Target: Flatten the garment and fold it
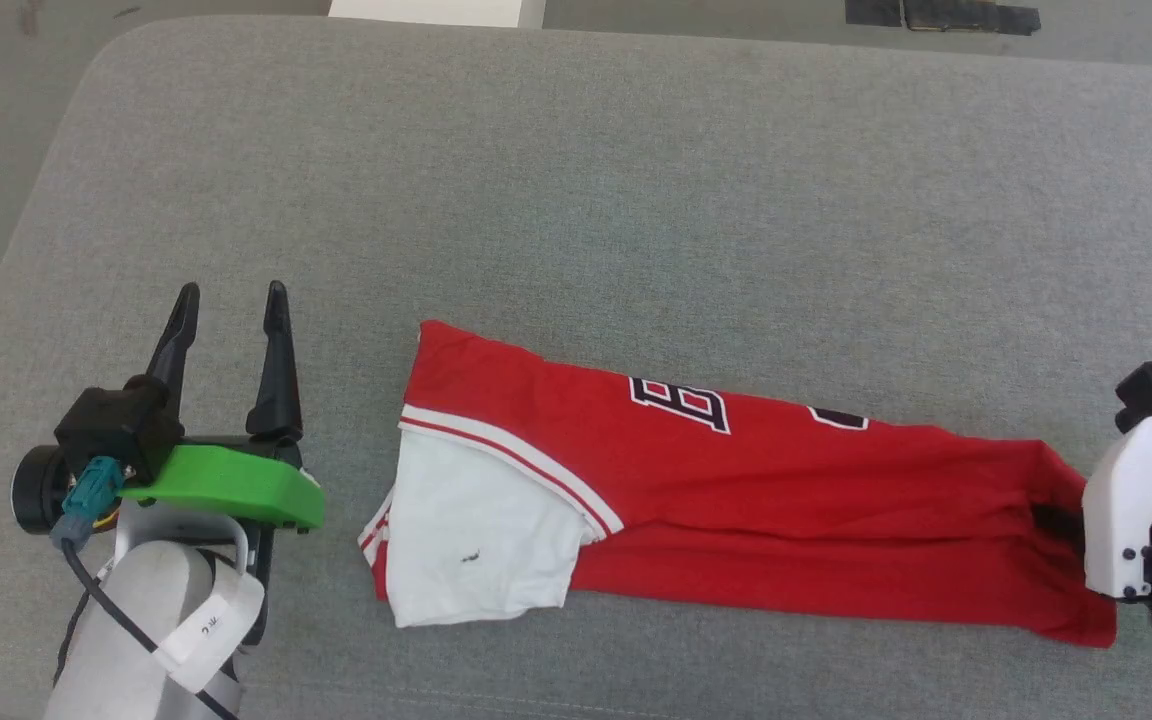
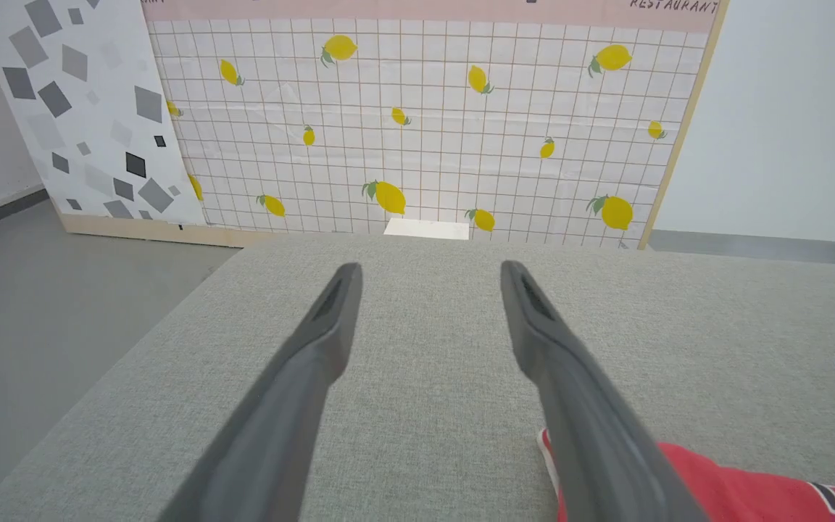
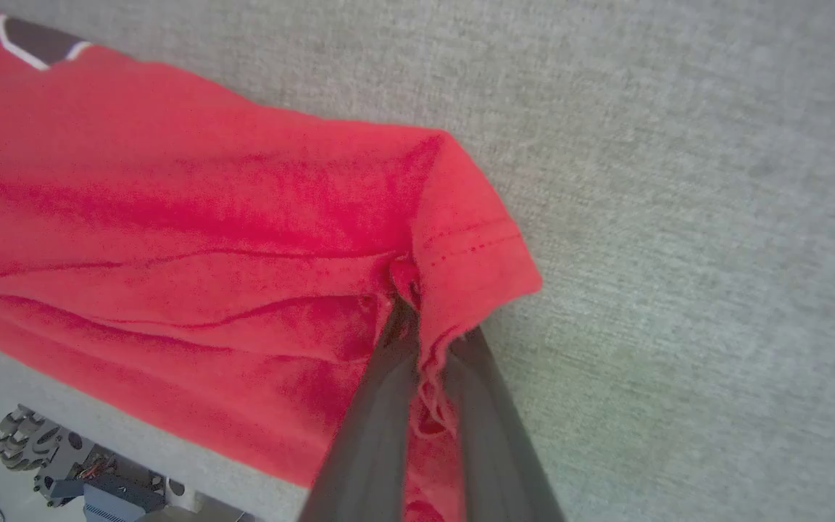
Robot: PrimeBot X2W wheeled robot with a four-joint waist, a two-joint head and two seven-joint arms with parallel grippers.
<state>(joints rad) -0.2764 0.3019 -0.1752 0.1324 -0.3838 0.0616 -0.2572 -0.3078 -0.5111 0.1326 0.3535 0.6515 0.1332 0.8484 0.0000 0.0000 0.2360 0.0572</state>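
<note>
**A:** What is held by the right gripper (image 3: 425,319)?

**B:** A bunched bit of hem (image 3: 475,239) is pinched between its two dark fingers (image 3: 381,406), which are closed tight on the red cloth. Nothing is held by the left gripper (image 1: 233,290). It is spread wide near the white sleeve (image 1: 476,540), apart from it.

**A:** Where is the shirt (image 1: 736,500) laid?

**B:** It is stretched as a long, narrow, doubled band across the near part of the grey padded top (image 1: 576,150). The sleeve end is turned toward the left gripper and the hem end toward the right one.

**A:** How may it be expected to handle?

**B:** It is judged light, soft and limp. No shape would be kept once it is lifted, and it would likely drag and crease on the woven cover. A single thin pinch could slip. Hem corners and the shoulder by the sleeve are thought the better holds, one for each gripper.

**A:** What is given by one view and not another?

**B:** The pinch and the hem stitching are made plain in the right wrist view, while in the head view those fingers are largely hidden behind the white wrist housing (image 1: 1126,510). The whole lie of the shirt is given by the head view. In the left wrist view a lemon-patterned panel (image 2: 425,123) is shown beyond the top.
</note>
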